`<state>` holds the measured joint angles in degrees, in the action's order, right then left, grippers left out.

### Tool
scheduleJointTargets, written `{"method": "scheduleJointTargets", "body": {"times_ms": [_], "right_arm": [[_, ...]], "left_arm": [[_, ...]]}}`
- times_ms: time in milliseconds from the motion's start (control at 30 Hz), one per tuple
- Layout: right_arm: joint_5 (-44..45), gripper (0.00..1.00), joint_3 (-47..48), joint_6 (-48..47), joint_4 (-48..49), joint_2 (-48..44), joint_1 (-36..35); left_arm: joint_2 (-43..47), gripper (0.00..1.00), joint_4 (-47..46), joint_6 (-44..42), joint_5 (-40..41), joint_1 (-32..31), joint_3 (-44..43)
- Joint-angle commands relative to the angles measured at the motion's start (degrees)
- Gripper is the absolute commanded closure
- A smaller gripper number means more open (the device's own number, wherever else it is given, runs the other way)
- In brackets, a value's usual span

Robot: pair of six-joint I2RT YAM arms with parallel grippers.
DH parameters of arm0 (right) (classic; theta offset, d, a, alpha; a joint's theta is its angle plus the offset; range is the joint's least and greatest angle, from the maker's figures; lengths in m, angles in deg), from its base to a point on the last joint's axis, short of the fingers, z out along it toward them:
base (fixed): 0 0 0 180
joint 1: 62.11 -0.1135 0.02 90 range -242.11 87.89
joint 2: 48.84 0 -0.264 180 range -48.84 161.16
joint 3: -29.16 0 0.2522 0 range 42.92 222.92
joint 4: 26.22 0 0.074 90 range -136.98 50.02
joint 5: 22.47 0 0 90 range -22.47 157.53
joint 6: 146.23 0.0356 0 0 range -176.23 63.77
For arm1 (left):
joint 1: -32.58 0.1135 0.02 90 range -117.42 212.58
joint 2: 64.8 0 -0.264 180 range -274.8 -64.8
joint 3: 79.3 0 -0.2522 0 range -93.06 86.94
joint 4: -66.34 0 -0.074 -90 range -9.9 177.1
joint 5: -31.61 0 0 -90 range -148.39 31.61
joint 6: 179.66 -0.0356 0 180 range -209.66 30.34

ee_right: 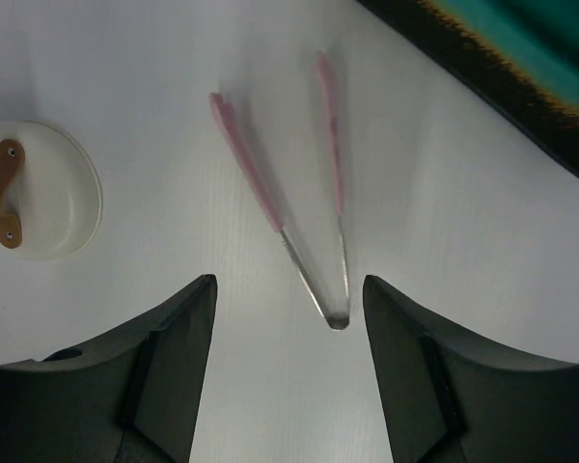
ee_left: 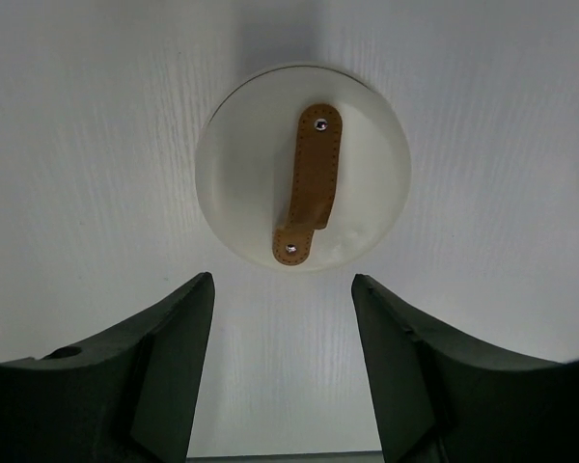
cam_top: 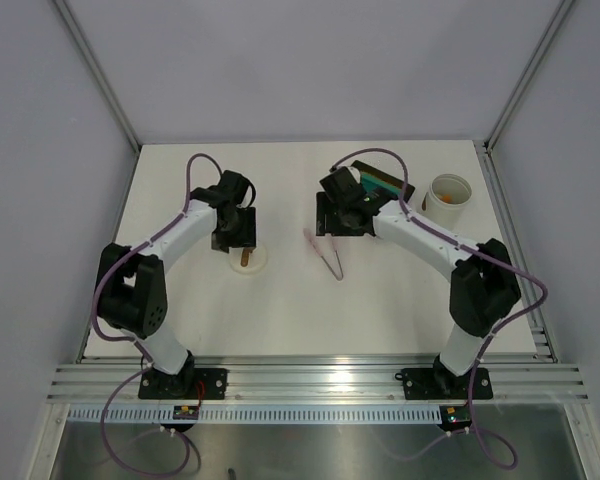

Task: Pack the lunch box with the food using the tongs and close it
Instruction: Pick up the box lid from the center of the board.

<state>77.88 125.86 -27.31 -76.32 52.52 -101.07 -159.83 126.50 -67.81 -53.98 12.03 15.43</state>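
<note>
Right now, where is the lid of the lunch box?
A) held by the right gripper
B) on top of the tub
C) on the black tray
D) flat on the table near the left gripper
D: the lid lies flat on the table just ahead of the open left gripper, while the tub stands uncovered at the far right.

a black tray (ee_right: 482,69) with teal centre on a white table (cam_top: 280,310).

White tub (cam_top: 443,207) upright far right, strap-handled lid (ee_left: 303,169) flat, pink tongs (ee_right: 259,183) lying splayed
</note>
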Motion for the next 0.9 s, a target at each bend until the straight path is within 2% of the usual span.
{"method": "scheduleJointTargets", "body": {"times_ms": [0, 200, 400, 533, 567, 700, 867], "right_arm": [[2.92, 0.31, -2.95, 0.87, -0.49, -8.36, 3.71], [2.66, 0.30, -7.61, 0.87, -0.14, -12.41, 7.40], [2.31, 0.30, -9.11, 0.52, 0.04, -14.26, 7.85], [2.48, 0.30, -10.16, 0.69, 0.30, -15.14, 8.11], [2.48, 0.30, -10.16, 0.60, 0.21, -15.40, 8.20], [2.48, 0.31, -11.21, 0.43, 0.30, -17.07, 9.86], [3.10, 0.30, -12.71, -0.27, -0.66, -19.62, 13.98]], "left_arm": [[-1.55, 0.39, -3.85, 0.92, 0.18, 0.43, -0.91], [-6.74, 0.44, -4.64, 1.09, -0.45, -1.06, -2.06], [-8.16, 0.54, -5.26, 1.45, -0.18, -1.24, -2.76], [-7.55, 0.71, -5.17, 1.71, -0.62, -1.94, -3.11], [-7.11, 0.80, -5.17, 1.80, -0.80, -2.47, -3.11], [-5.17, 0.96, -4.39, 2.15, -1.15, -4.66, -3.81], [-1.93, 1.00, -1.49, 2.67, -1.42, -8.26, -6.62]]}}
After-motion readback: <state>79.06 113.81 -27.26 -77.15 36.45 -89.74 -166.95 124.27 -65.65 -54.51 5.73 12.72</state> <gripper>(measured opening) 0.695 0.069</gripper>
